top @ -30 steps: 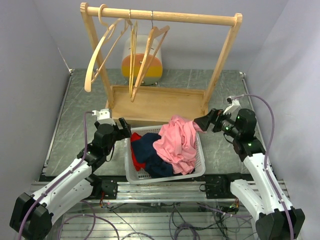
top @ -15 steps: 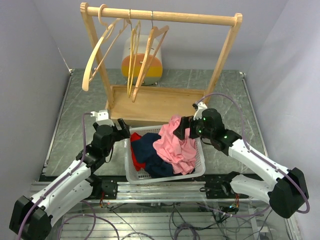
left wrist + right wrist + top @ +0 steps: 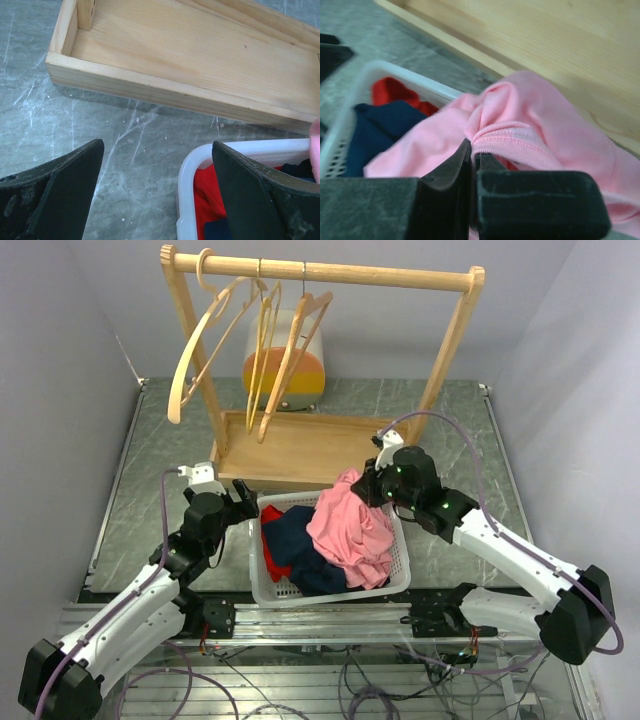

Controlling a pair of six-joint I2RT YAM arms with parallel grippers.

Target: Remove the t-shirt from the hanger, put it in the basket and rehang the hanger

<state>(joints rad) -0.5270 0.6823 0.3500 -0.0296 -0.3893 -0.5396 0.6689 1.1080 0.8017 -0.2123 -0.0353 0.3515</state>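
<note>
Right claw point(image 3: 366, 486) is pinched together on a fold of the pink t-shirt point(image 3: 350, 525), at the far right corner of the white basket point(image 3: 330, 592); the shirt lies heaped in that basket over dark blue and red clothes point(image 3: 290, 540), clear of the bare wooden hangers point(image 3: 262, 350) on the rack point(image 3: 320, 272) at the far side; left claw point(image 3: 243, 498) hovers with fingers wide apart over the counter point(image 3: 160, 470), just beside the basket's far left corner.

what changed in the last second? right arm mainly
The right gripper swung in from the right to the far right corner of the basket and shut on a fold of the pink t-shirt. The left gripper stayed open beside the basket; the hangers on the rack barely shifted.
</note>
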